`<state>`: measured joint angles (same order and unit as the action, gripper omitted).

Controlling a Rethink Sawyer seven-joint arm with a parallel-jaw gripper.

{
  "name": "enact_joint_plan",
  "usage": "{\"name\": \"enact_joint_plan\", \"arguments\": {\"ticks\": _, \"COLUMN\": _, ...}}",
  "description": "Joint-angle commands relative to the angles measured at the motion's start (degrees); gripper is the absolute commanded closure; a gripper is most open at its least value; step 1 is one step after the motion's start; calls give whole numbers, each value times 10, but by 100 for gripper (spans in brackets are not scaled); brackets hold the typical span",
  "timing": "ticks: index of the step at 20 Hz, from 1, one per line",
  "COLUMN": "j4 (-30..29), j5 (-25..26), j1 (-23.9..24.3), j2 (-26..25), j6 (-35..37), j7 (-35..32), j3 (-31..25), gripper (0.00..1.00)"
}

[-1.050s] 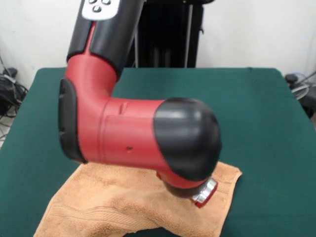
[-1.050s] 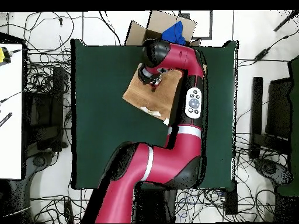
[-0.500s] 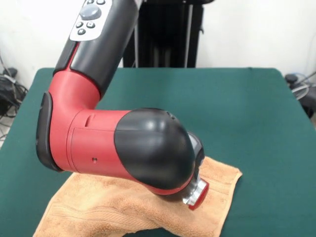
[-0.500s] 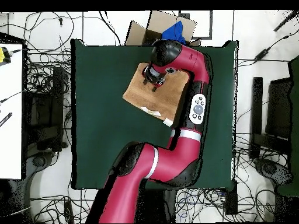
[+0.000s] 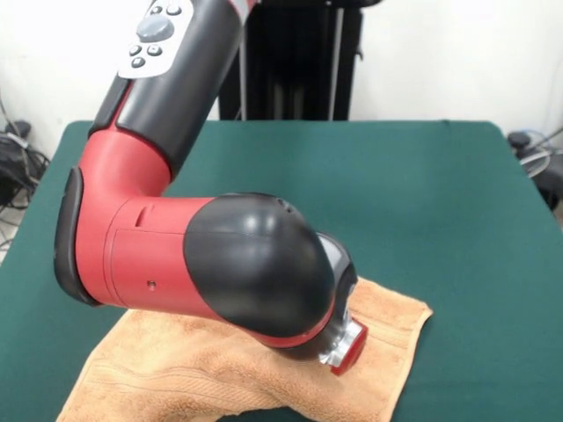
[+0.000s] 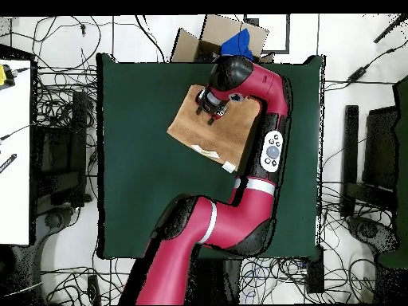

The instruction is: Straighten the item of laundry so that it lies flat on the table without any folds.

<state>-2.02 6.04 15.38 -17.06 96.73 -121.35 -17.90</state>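
Towel (image 6: 209, 130) (orange-tan terry) lies on green table (image 6: 143, 159), toward the table edge farthest from robot base, rotated so its sides run skew to table edges. Overhead: roughly four-sided outline, one white tag (image 6: 229, 166) at the towel corner nearest the base; pale curved mark on the towel just beside that edge. Front view: towel (image 5: 211, 365) not flat; a raised ridge/fold runs along its near edge, woven band visible beside it, far right corner (image 5: 420, 309) lies flat on table (image 5: 440, 202).

Arm (image 5: 176, 246) bends over towel, black elbow cap hiding most of towel's middle. Wrist end w/ silver ring and red tip (image 5: 345, 345) sits low over towel's right part. Gripper (image 6: 212, 108) seen from overhead w/ two dark fingers over towel's far corner area; finger state: open, spread apart.

Grey button pad on arm (image 5: 151, 31); no readable writing, no brand or label legible anywhere. Cardboard box w/ blue item (image 6: 237, 41) on floor beyond table's far edge, nr towel.
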Motion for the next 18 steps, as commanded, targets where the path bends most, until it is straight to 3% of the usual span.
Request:
{"name": "enact_joint_plan", "arguments": {"ticks": 1, "j4": -91, "j5": 84, "j1": 17, "j2": -163, "j6": -285, "j7": -27, "j3": -23, "gripper": 0}}
{"name": "enact_joint_plan", "arguments": {"ticks": 6, "j4": -92, "j5": 62, "j1": 20, "j2": -172, "j6": -288, "j7": -47, "j3": -17, "gripper": 0}}
{"name": "enact_joint_plan", "arguments": {"ticks": 12, "j4": -82, "j5": 58, "j1": 18, "j2": -181, "j6": -309, "j7": -22, "j3": 1, "gripper": 0}}
{"name": "enact_joint_plan", "arguments": {"ticks": 15, "j4": -42, "j5": 60, "j1": 4, "j2": -210, "j6": -401, "j7": 63, "j3": 25, "gripper": 0}}
{"name": "enact_joint_plan", "arguments": {"ticks": 18, "j4": 25, "j5": 40, "j1": -6, "j2": -252, "j6": -432, "j7": 158, "j3": 25, "gripper": 0}}
